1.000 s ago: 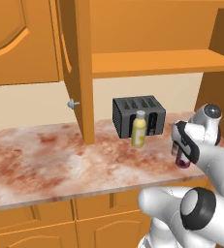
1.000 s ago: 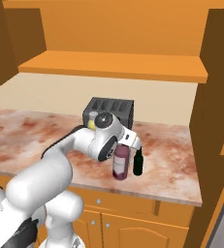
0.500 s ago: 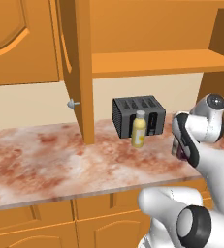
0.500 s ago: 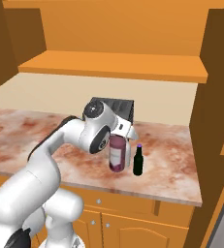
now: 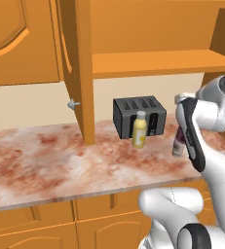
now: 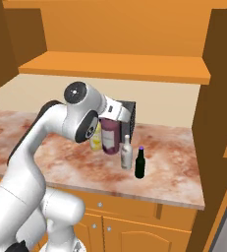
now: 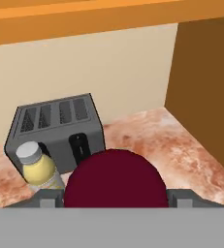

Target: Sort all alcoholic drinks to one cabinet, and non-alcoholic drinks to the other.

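My gripper (image 6: 110,117) is shut on the purple-maroon bottle (image 6: 111,137), a non-alcoholic drink, gripping it near the top a little above the counter. In the hand view its red cap (image 7: 114,178) sits between the two fingertips (image 7: 48,196) of the gripper (image 7: 114,196). The bottle (image 5: 178,142) and gripper (image 5: 183,124) also show at the right of the left base view. The pale yellow bottle (image 5: 140,129) (image 6: 96,141) (image 7: 38,169) stands in front of the toaster. Both alcoholic drinks stand on the counter: a clear glass bottle (image 6: 127,153) and a dark bottle (image 6: 140,163) to its right.
A dark toaster (image 5: 138,113) (image 7: 55,127) stands against the back wall. The open cabinet shelf (image 5: 153,61) (image 6: 120,66) is above it, with its door (image 5: 77,68) swung out to the left. A wooden side panel (image 7: 205,82) bounds the counter (image 6: 174,162) at the right.
The arm has risen and carried the purple-maroon bottle up and back toward the toaster, away from the dark bottle. The clear glass bottle has come into sight.
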